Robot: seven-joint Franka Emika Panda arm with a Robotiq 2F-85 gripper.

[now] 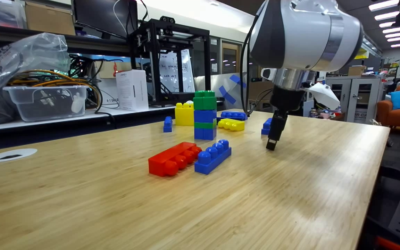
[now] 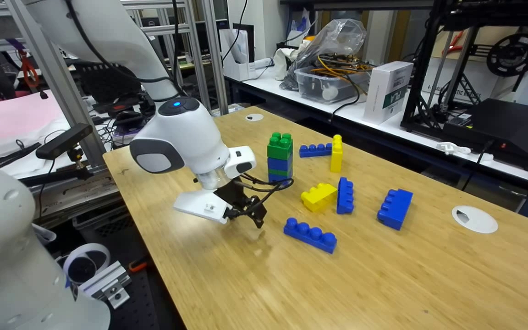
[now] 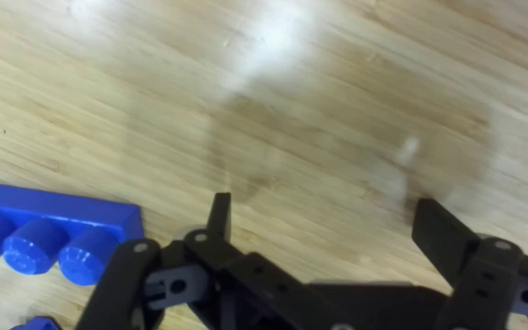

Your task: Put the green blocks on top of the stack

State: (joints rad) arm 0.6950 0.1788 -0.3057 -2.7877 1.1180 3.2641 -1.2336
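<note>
- Fingers parted wide, the black gripper [image 3: 322, 201] hangs low over a wooden table [image 3: 154, 91], grain showing between the tips.
- Apart from the fingers in both exterior views, the green blocks [image 1: 205, 100] top the stack [image 1: 205, 116]; from here I cannot tell how many make up that crown.
- The stack rises upright: blue at its foot, thin green, blue again, then green.
- Just beside one finger in the wrist view lies the nearest blue brick [image 3: 53, 215], a row of studs along it.
- Farther from the fingers, a yellow brick [image 2: 319, 197] and a second blue brick [image 2: 345, 196] lie close together, a third blue brick [image 2: 394, 208] beyond them.
- In an exterior view, a red brick [image 1: 174, 158] and a fourth blue brick [image 1: 214, 160] lie side by side, apart from the fingers.
- Farther from the fingers than the stack stands a chunky yellow block [image 1: 184, 115].
</note>
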